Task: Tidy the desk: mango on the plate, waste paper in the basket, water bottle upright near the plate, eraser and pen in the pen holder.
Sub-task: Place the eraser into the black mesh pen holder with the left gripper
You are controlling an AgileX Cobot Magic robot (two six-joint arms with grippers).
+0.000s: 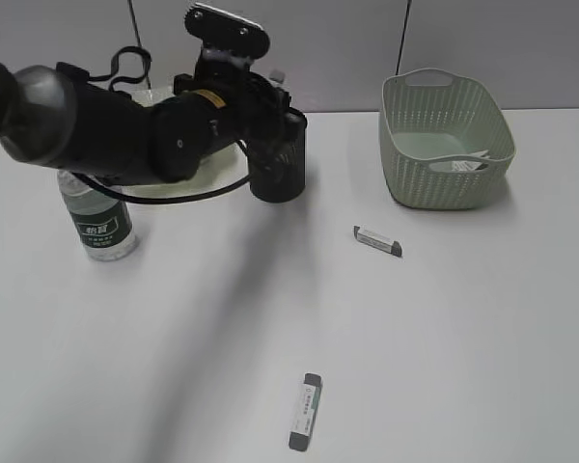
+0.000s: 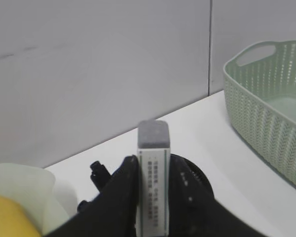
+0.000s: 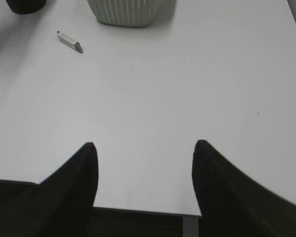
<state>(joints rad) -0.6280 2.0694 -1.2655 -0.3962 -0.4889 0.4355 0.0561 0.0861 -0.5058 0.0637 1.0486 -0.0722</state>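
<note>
Left tool (image 2: 153, 197) pinches an eraser (image 2: 153, 168) just above the pen holder (image 1: 277, 164); right tool (image 3: 144, 163) hangs spread over bare table (image 3: 187, 89), two more erasers (image 1: 377, 241) lying nearer than the holder.

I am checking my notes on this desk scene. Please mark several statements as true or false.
1. The left gripper holds an eraser. True.
2. The water bottle lies on its side. False: it stands upright.
3. The right gripper grips a pen. False: it is open and empty.
4. Two erasers lie on the desk. True: one near the basket, another at the front.
5. The basket is overturned. False: it sits upright.
</note>
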